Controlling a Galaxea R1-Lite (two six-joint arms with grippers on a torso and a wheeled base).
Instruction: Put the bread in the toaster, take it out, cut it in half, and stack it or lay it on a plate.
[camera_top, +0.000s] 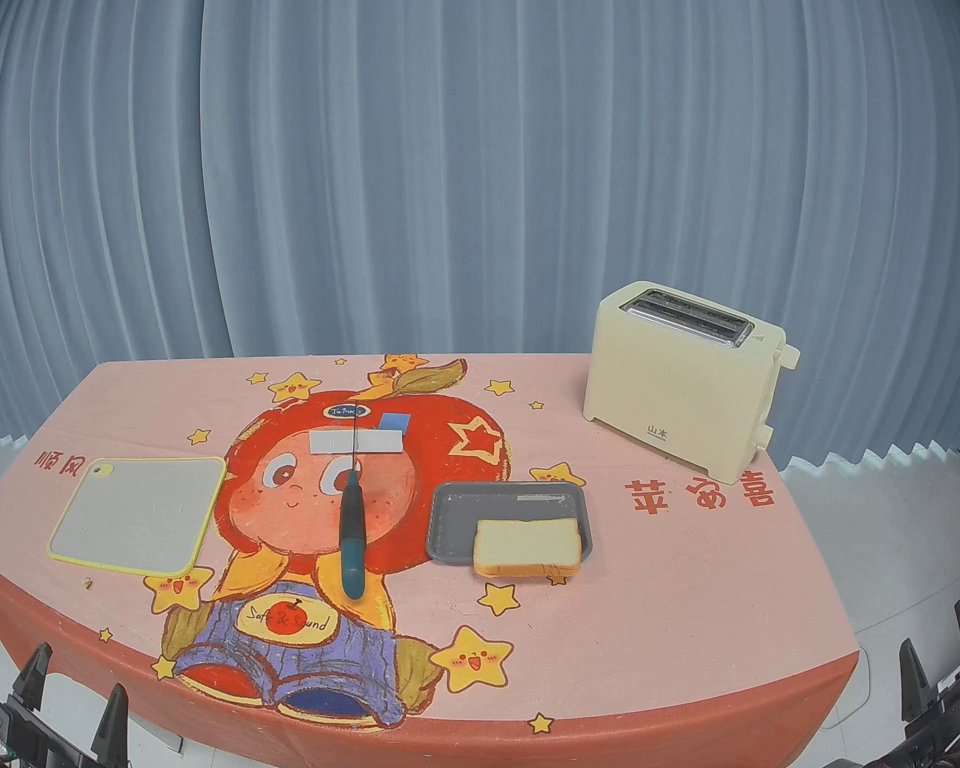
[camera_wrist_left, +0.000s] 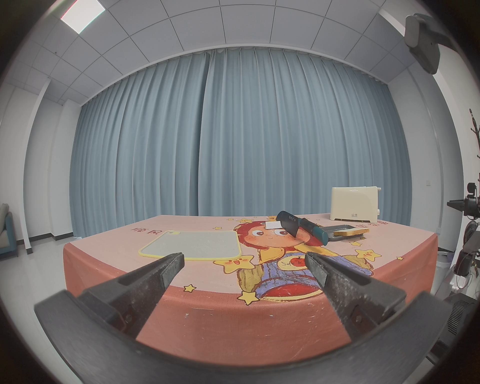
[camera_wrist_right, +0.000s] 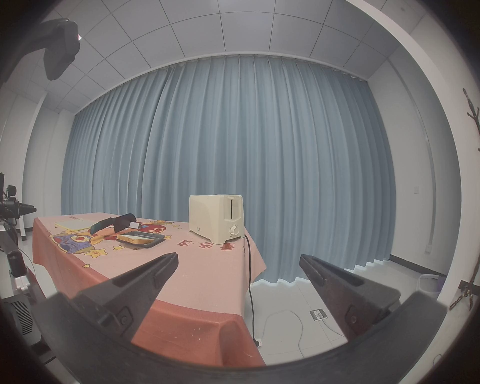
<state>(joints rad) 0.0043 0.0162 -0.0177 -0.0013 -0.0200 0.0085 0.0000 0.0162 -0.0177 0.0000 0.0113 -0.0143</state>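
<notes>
Both your left tool (camera_wrist_left: 243, 261) and right tool (camera_wrist_right: 238, 261) hang spread wide, short of the desk (camera_top: 700, 600). The bread (camera_top: 527, 546) lies ahead of them, overhanging its tray (camera_top: 500, 497); a hard pinch may crush it, or nudge it off.

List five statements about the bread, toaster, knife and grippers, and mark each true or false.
1. The bread sits in the toaster. False: it lies on the near edge of the gray tray.
2. The knife lies between the cutting board and the tray. True.
3. The left gripper holds the knife. False: its jaws are open and empty.
4. No bread sticks out of the toaster's slots. True.
5. The right gripper has shut jaws. False: they stand open.
</notes>
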